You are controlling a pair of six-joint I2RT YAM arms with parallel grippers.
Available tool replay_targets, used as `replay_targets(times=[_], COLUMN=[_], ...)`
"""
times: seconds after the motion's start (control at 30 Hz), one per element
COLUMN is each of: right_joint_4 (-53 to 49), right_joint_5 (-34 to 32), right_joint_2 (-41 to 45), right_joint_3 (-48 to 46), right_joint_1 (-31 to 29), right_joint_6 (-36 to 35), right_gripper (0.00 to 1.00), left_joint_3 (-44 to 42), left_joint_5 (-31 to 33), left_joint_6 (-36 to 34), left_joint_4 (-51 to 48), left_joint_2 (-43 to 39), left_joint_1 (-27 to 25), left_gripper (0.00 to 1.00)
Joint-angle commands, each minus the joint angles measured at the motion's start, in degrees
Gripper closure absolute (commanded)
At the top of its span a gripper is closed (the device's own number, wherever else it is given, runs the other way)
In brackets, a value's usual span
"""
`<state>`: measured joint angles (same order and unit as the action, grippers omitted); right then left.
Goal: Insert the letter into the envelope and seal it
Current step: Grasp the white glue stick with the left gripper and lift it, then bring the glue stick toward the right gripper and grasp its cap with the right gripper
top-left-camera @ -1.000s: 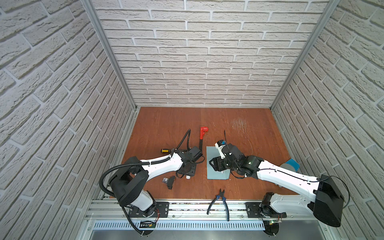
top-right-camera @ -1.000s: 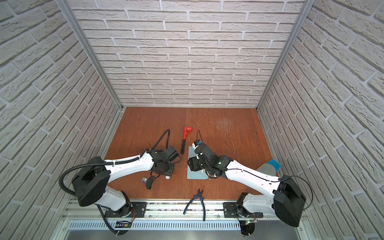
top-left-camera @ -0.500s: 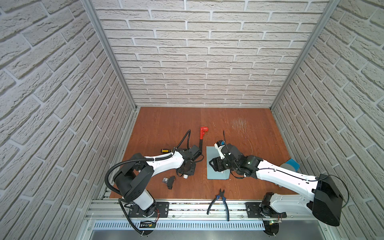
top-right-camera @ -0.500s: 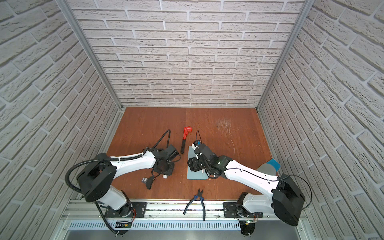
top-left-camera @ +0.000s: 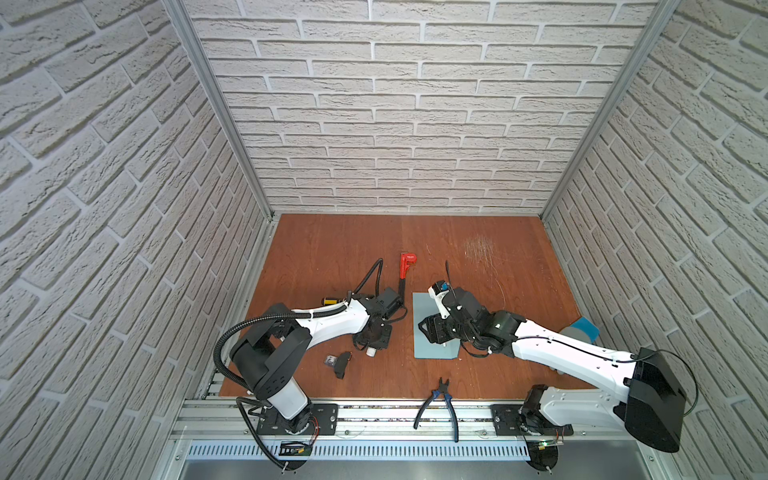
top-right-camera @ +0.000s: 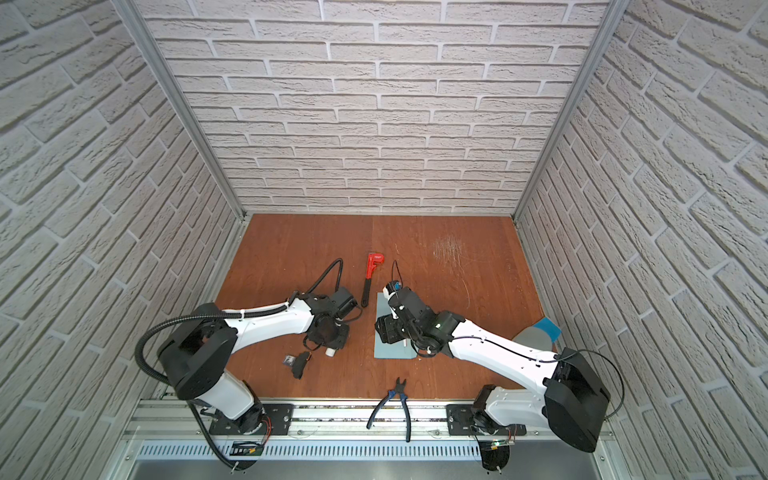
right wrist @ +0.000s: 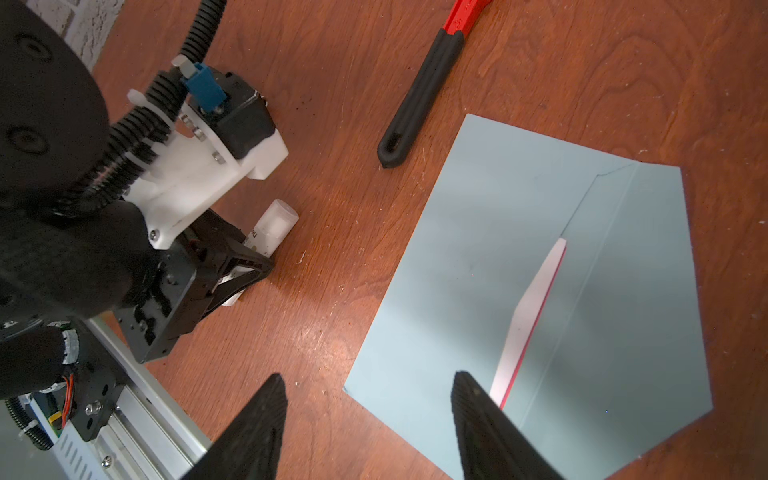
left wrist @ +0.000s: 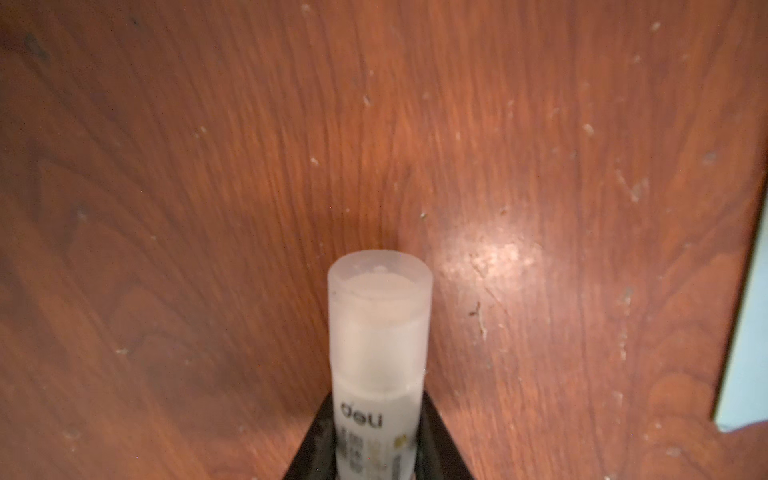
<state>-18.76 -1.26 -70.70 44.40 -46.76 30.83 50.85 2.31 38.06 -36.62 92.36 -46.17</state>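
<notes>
A red wrench [top-left-camera: 405, 268], blue-handled pliers [top-left-camera: 444, 390] and a blue-and-grey glove [top-left-camera: 582, 330] lie well apart.

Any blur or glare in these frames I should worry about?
Left wrist view: white cylindrical glue stick is soft, label blurred; a glare patch on the brown wooden table. Right wrist view: light blue paper envelope sharp, unevenly shaded. Both top views: evenly lit, sharp.
</notes>
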Motion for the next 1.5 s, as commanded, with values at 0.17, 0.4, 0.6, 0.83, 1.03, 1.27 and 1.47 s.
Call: replay_targets(times=[0.17, 0.4, 0.6, 0.83, 1.03, 1.27, 1.47], right_joint_4=[-0.8, -6.5, -8.3, -8.7, -8.8, -8.0, -8.7], right_joint_5=[-1.2, -4.4, -6.3, -2.1, 0.8, 1.8, 0.3], right_joint_2=[3.6, 10.8, 15.8, 14.8, 11.5, 8.0, 5.6], right_joint_3=[0.4, 5.9, 10.9, 16.1, 17.4, 18.3, 19.8], right_joint_1=[-0.4, -0.4, -0.4, -0.4, -0.6, -1.1, -1.1], right_joint_6=[1.2, 4.7, 8.6, 9.1, 9.3, 8.6, 7.5], right_gripper=[0.36, 0.37, 0.38, 0.38, 0.37, 0.37, 0.38], left_joint_3=[-1.0, -2.4, -7.8, -12.1, -14.2, -14.7, -14.4], left_joint_5=[-3.3, -3.1, -5.3, -9.8, -13.5, -14.7, -15.0], left_joint_6=[-3.0, -7.3, -13.1, -14.9, -15.4, -15.5, -15.1], left_joint_4=[3.7, 12.2, 27.8, 41.7, 49.5, 51.9, 53.6], left_joint_2=[-4.9, -22.4, -33.9, -34.9, -33.4, -30.9, -28.5], left_joint_1=[0.0, -0.8, -1.0, -1.0, -1.4, -2.5, -4.0], left_gripper=[0.78, 0.79, 0.8, 0.8, 0.8, 0.81, 0.82])
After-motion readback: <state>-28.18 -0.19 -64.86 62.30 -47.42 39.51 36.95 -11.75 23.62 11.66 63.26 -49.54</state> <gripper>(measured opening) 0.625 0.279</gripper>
